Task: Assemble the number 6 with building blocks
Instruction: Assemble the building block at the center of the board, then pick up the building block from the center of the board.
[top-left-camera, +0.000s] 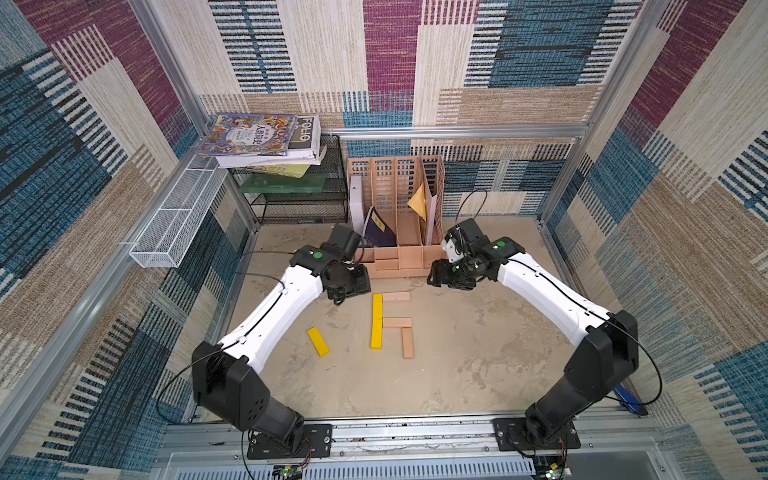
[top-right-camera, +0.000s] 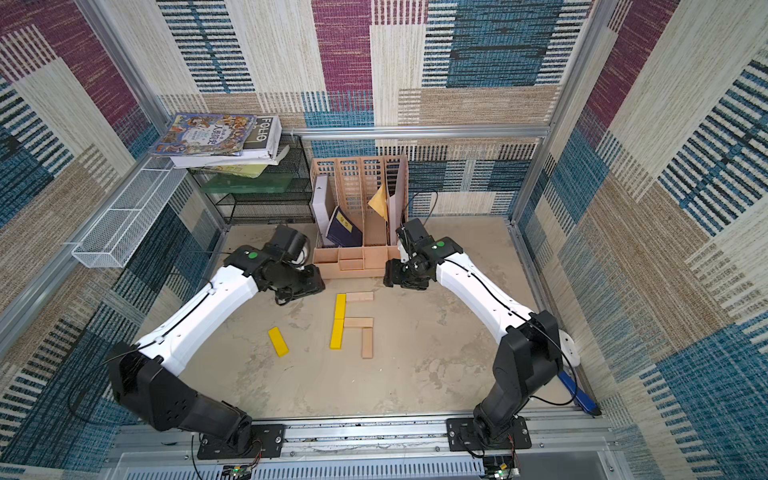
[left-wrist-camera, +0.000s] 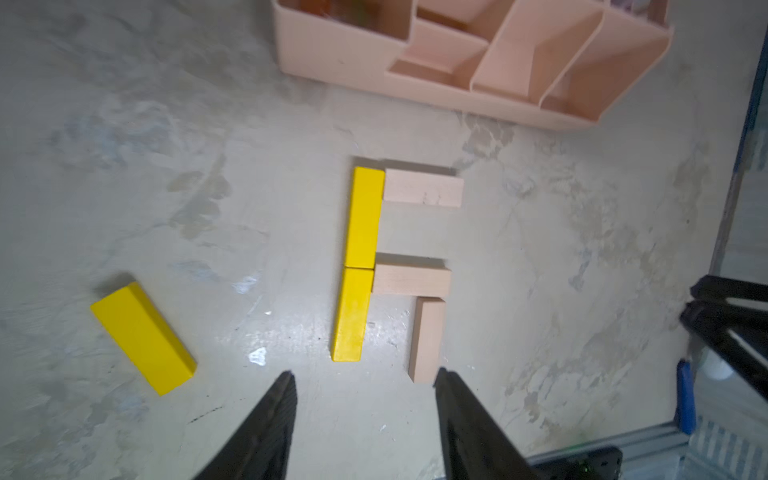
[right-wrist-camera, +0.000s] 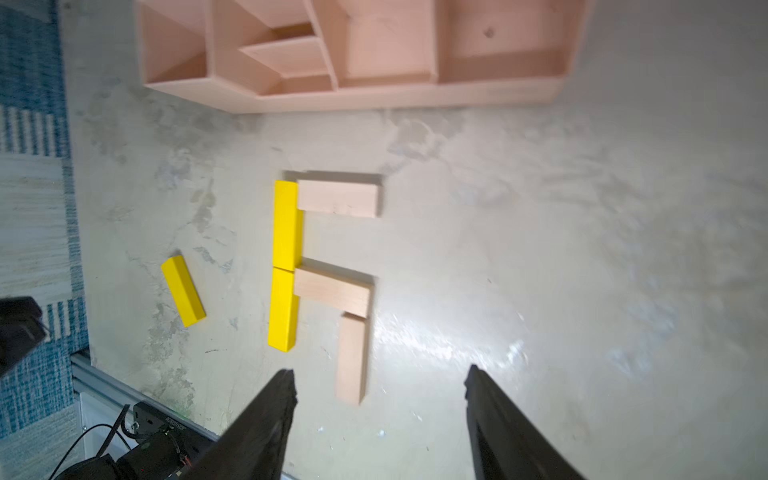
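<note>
The number 6 is partly laid out in the middle of the table. Two yellow building blocks (top-left-camera: 377, 320) lie end to end as its left stroke. A pale wood block (top-left-camera: 396, 296) forms the top bar, another (top-left-camera: 397, 322) the middle bar, and a third (top-left-camera: 408, 343) runs down on the right. One yellow block (top-left-camera: 318, 341) lies loose and slanted to the left, also seen in the left wrist view (left-wrist-camera: 143, 338). My left gripper (left-wrist-camera: 363, 376) hovers open and empty behind the figure's left side. My right gripper (right-wrist-camera: 380, 374) hovers open and empty behind its right side.
A peach slotted file organizer (top-left-camera: 399, 257) stands just behind the figure, between both wrists. A black mesh rack (top-left-camera: 299, 199) with books stands at the back left. A white wire basket (top-left-camera: 174, 220) hangs on the left wall. A blue object (top-left-camera: 627, 399) lies at the right edge.
</note>
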